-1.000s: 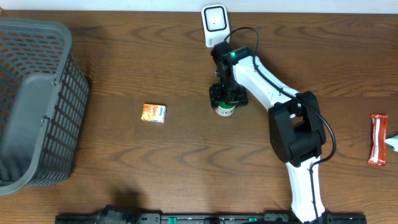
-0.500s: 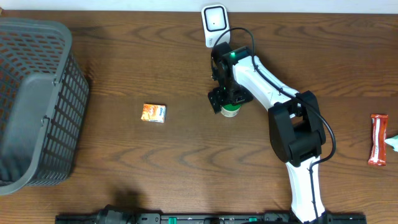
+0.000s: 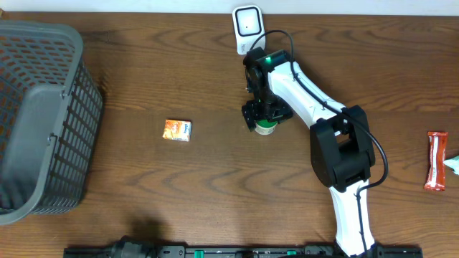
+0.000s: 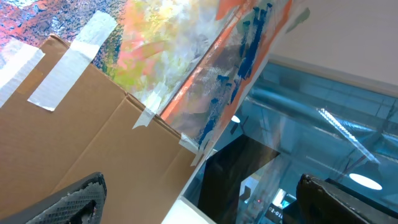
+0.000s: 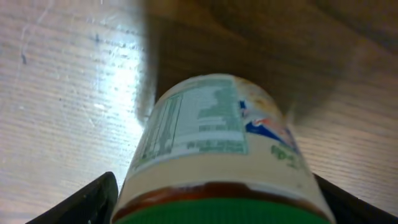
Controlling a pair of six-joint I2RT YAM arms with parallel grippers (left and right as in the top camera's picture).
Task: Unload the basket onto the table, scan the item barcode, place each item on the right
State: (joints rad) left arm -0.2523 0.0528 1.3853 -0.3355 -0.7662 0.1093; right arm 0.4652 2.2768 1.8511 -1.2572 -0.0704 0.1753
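The item, a cream jar (image 3: 265, 127) with a green lid, stands upright on the wooden table just below the white barcode scanner (image 3: 248, 25). My right gripper (image 3: 263, 117) hangs over it, fingers close on either side of the jar, open. In the right wrist view the jar (image 5: 211, 143) fills the gap between the black fingers (image 5: 93, 199) of my right gripper (image 5: 214, 208). Its label shows a nutrition table; no barcode is visible. My left gripper (image 4: 205, 202) is open and empty, out of the overhead view.
A small orange packet (image 3: 177, 130) lies left of the jar. A grey basket (image 3: 43, 122) fills the left side. A red bar wrapper (image 3: 436, 159) lies at the right edge. The left wrist view faces a taped cardboard box (image 4: 74, 137) off the table.
The jar shifted slightly right under the right gripper, whose fingers loosened around it. The left arm has not moved.
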